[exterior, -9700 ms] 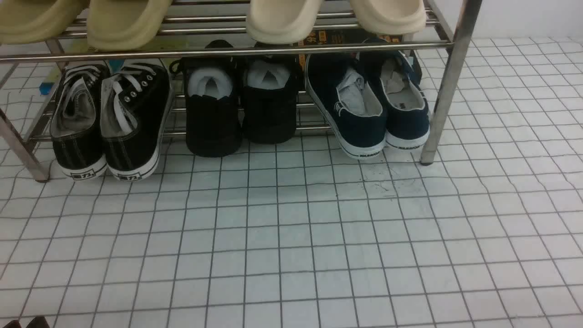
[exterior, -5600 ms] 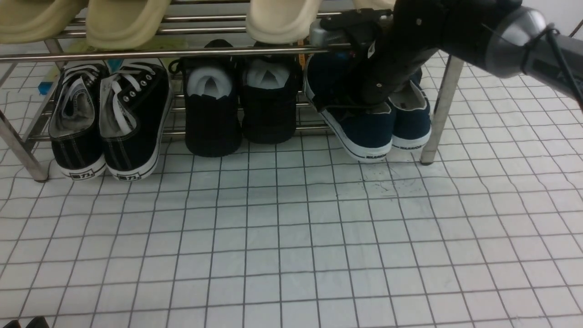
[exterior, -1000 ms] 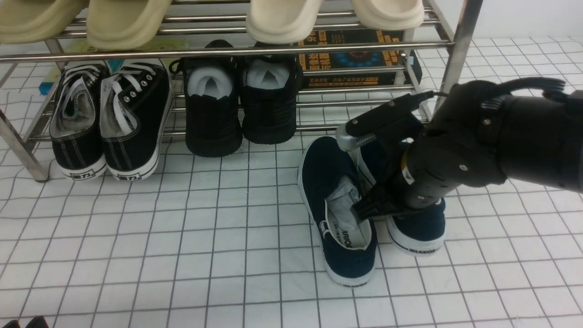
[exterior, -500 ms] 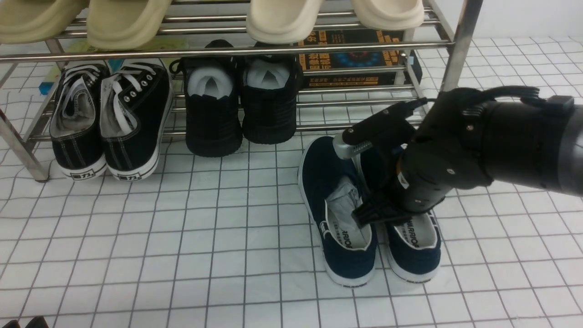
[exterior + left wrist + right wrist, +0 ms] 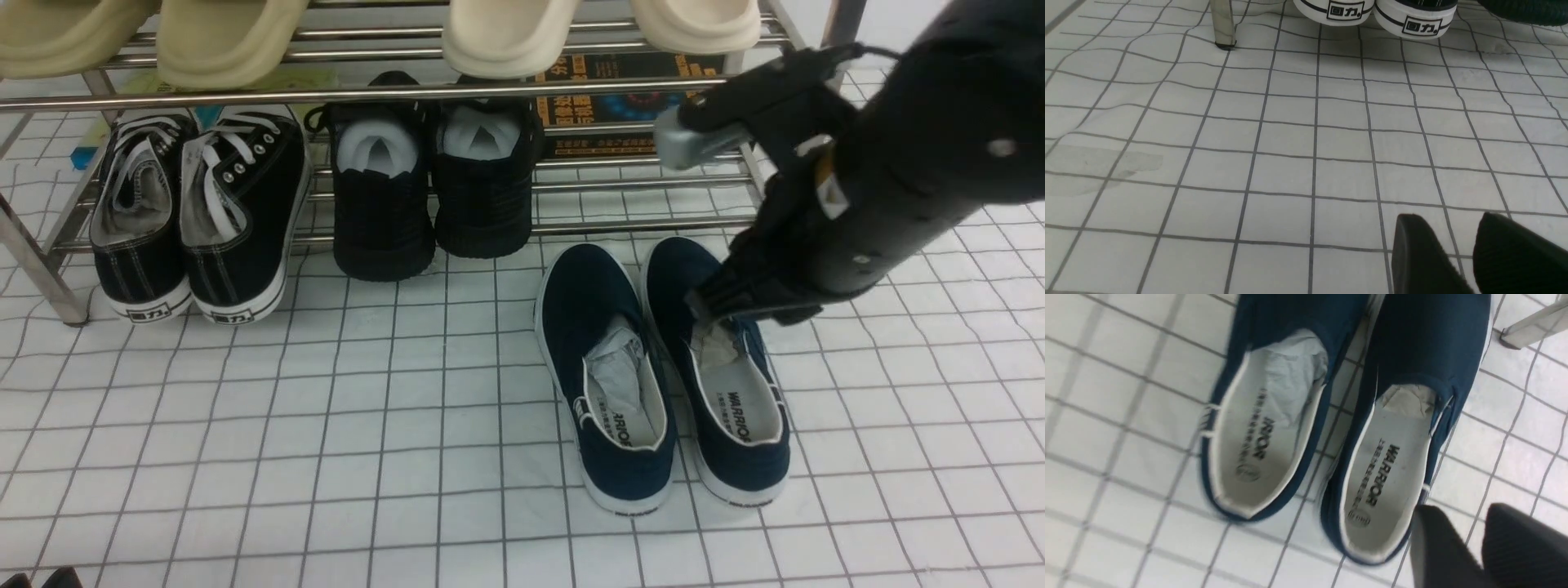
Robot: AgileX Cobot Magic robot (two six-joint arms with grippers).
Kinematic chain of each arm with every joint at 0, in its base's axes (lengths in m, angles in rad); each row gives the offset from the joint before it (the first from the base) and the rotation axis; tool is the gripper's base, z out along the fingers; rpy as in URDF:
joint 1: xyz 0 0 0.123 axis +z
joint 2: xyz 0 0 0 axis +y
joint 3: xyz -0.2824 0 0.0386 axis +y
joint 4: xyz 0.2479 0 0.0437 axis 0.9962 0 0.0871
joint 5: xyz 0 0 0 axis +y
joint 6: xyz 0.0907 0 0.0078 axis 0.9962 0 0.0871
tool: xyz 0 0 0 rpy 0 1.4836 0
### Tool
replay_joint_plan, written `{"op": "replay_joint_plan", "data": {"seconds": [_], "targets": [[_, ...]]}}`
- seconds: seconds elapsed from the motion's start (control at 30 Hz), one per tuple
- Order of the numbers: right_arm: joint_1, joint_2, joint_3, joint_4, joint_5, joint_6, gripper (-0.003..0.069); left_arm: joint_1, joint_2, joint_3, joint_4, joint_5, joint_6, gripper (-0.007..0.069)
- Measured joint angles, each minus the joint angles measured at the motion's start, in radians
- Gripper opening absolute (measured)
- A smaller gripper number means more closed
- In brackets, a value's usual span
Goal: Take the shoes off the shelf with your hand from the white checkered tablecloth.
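Canvas like this should be light and soft, so the pair of navy-blue slip-on shoes [image 5: 588, 310] with white rubber soles will probably flex at the upper and keep their shape only along the sole and the heel rim. Crumpled paper stuffing [image 5: 612, 367] fills the toes and gives them a little body. Neither shoe looks slippery or fragile. The likeliest trouble is an upper folding under a pinch, or one shoe tipping onto its side. A sound place to take hold, I judge, is the collar at the side or heel of the opening, one finger inside and one outside.

Both shoes stand upright, side by side and just apart, on the white checkered tablecloth [image 5: 326, 457] over the worktop. They are right of the middle, heels near and toes pointing at the shiny steel-tube shelf [image 5: 408, 86], in front of its lowest bars.

The black right hand [image 5: 712, 307] hangs over the right shoe, its tip just above the mouth where the paper shows; whether it brushes the paper I cannot tell. Its fingers [image 5: 1437, 547] stand slightly apart with nothing between them. The left hand [image 5: 1453, 220] sits low over bare cloth at the near left, its fingers also a little apart and empty.
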State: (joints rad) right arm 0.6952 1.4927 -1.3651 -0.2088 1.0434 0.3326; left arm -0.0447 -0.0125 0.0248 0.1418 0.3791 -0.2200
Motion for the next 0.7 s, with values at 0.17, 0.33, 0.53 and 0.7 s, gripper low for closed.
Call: {"op": "replay_joint_plan", "data": {"seconds": [0.17, 0.33, 0.53, 0.7], "targets": [[0.000, -0.209, 0.000, 0.067, 0.058, -0.066, 0.0067, 0.000, 0.000, 0.000, 0.003, 0.000, 0.000, 0.0240], [0.000, -0.453, 0.000, 0.142, 0.107, -0.092, -0.0004, 0.000, 0.000, 0.000, 0.003, 0.000, 0.000, 0.0240], [0.000, -0.698, 0.027, 0.164, 0.102, -0.126, -0.0010, 0.000, 0.000, 0.000, 0.004, 0.000, 0.000, 0.0240], [0.000, -0.858, 0.199, 0.164, -0.019, -0.130, -0.0010, 0.000, 0.000, 0.000, 0.006, 0.000, 0.000, 0.0240]]}}
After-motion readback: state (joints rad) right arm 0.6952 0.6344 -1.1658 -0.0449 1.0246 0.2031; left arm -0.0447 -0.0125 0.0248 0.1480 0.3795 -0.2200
